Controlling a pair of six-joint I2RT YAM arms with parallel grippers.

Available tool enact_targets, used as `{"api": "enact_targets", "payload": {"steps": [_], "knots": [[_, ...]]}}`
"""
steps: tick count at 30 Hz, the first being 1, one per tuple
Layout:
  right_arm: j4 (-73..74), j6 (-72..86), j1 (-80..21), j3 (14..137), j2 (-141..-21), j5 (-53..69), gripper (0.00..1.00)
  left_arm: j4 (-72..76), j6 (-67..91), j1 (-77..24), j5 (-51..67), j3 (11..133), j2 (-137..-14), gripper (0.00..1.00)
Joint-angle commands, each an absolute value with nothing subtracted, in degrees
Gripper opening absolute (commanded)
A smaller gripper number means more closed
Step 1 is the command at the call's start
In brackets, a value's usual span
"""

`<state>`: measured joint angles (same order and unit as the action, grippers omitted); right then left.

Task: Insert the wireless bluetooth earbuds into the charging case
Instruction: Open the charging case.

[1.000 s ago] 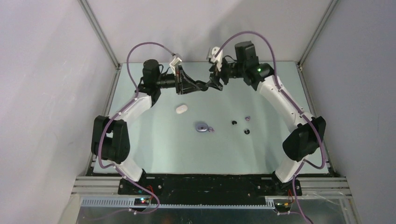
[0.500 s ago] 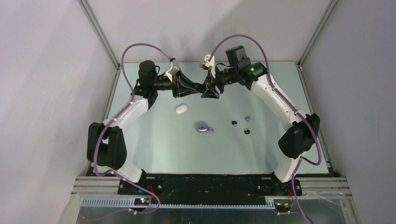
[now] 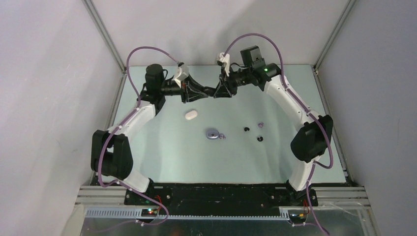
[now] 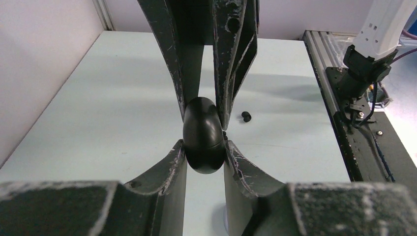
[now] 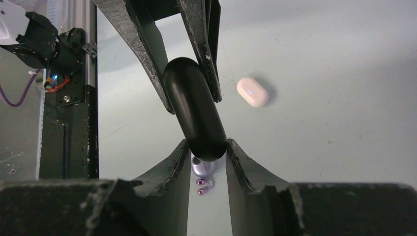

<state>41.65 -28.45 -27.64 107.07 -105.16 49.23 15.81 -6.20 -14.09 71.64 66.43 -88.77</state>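
A black oval charging case (image 4: 202, 135) hangs in the air over the back middle of the table, closed, gripped from both ends. My left gripper (image 4: 204, 147) is shut on its near end, and my right gripper (image 5: 207, 147) pinches the opposite end, both fingers touching it. From above the two grippers meet tip to tip at the black case (image 3: 215, 92). Two black earbuds (image 3: 247, 129) (image 3: 260, 139) lie loose on the table, one black earbud (image 4: 246, 116) showing past the case. A lavender earbud (image 3: 260, 124) lies near them, another lavender earbud (image 5: 202, 185) beside the lavender case.
A white closed case (image 3: 191, 114) lies left of centre on the table, also the white case (image 5: 253, 92) in the right wrist view. A lavender open case (image 3: 212, 133) sits mid-table. Aluminium frame rails (image 3: 105, 39) and grey walls border the table.
My right gripper's fingers have closed onto the black case's free end. Both arms shifted slightly left, with the case held between them.
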Motion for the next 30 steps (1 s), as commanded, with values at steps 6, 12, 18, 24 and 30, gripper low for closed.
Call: {"api": "enact_targets", "payload": {"steps": [6,12,18,24,30], "knots": [[40.2,-25.9,-25.4,109.3,-104.0,55.5,0.21,11.2,-8.7,-14.0,72.9,69.3,-87.6,0.0],[40.3,-28.2,-26.6,108.7,-103.3,53.7,0.2,9.2,-6.6,-14.2,70.5,69.7,-88.1,0.18],[39.9,-28.4,-26.9,108.7,-103.5,52.8,0.19,10.6,-3.0,-14.2,70.1,70.0,-88.9,0.24],[39.5,-28.9,-27.6,108.5,-103.2,51.4,0.19,18.3,6.3,-14.2,69.6,69.5,-90.7,0.28],[38.9,-28.6,-28.1,108.1,-102.8,49.8,0.31,25.0,12.6,-14.4,71.1,69.2,-92.4,0.01]]}}
